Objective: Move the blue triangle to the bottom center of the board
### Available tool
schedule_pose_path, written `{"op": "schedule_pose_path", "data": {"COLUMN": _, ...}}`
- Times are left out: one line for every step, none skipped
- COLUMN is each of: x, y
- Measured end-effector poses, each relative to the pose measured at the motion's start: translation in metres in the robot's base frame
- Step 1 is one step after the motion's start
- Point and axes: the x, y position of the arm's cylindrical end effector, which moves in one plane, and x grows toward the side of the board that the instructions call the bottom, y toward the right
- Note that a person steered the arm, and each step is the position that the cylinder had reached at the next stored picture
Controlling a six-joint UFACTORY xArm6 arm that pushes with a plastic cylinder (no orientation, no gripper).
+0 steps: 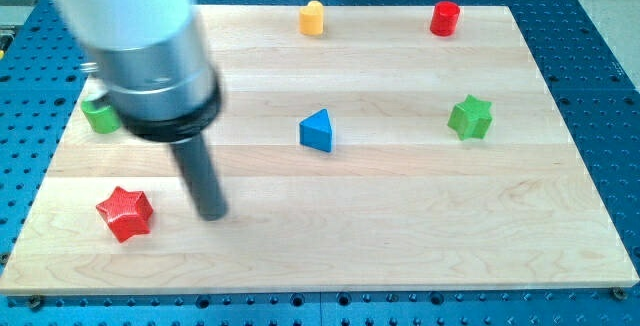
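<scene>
The blue triangle (317,131) sits near the middle of the wooden board (400,236). My tip (212,214) rests on the board at the view's lower left, well to the left of and below the blue triangle, apart from it. It stands just right of a red star (125,212), with a small gap between them.
A green block (99,115) sits at the left edge, partly hidden behind the arm's body. A yellow block (313,17) and a red cylinder (445,18) stand along the top edge. A green star (470,117) sits at the right.
</scene>
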Motion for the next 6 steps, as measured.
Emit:
{"op": "schedule_pose_path", "data": {"x": -0.014, "y": 0.090}}
{"op": "schedule_pose_path", "data": {"x": -0.038, "y": 0.132}}
{"op": "schedule_pose_path", "data": {"x": -0.096, "y": 0.132}}
{"op": "schedule_pose_path", "data": {"x": -0.113, "y": 0.110}}
{"op": "schedule_pose_path", "data": {"x": -0.100, "y": 0.047}}
{"op": "schedule_pose_path", "data": {"x": -0.065, "y": 0.016}}
